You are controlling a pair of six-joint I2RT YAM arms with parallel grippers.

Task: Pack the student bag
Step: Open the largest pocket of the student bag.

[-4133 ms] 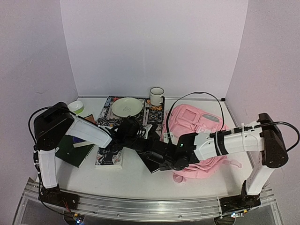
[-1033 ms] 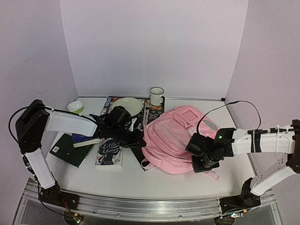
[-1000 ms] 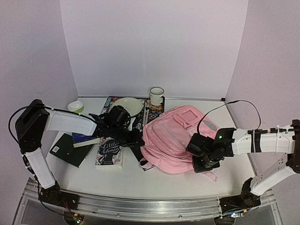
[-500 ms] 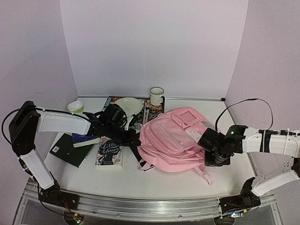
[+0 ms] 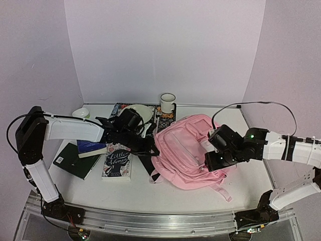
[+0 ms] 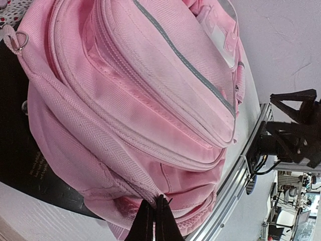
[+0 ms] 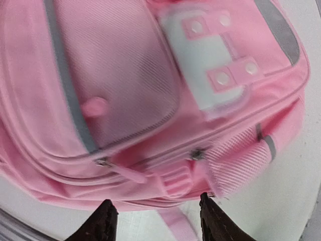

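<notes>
The student bag (image 5: 183, 155), a large pink backpack, lies front up in the middle of the table. My left gripper (image 5: 150, 148) is at its left edge; in the left wrist view the gripper (image 6: 153, 210) is shut, pinching a fabric seam of the bag (image 6: 140, 90). My right gripper (image 5: 216, 153) hovers over the bag's right side. The right wrist view shows that gripper (image 7: 158, 217) open, its fingertips (image 7: 106, 221) wide apart above the bag (image 7: 125, 100), near the zip pulls and the white patch (image 7: 210, 55). Nothing is between them.
A black book (image 5: 147, 163) pokes out from under the bag's left edge. Left of it lie a "Little Women" book (image 5: 118, 163) and a dark green book (image 5: 72, 160). A plate (image 5: 144, 110), a mug (image 5: 168, 103) and a green bowl (image 5: 80, 113) stand at the back.
My right gripper has opened, let go of the bag's right side and moved left over the bag. The left gripper, still shut on the bag's edge, has shifted slightly right.
</notes>
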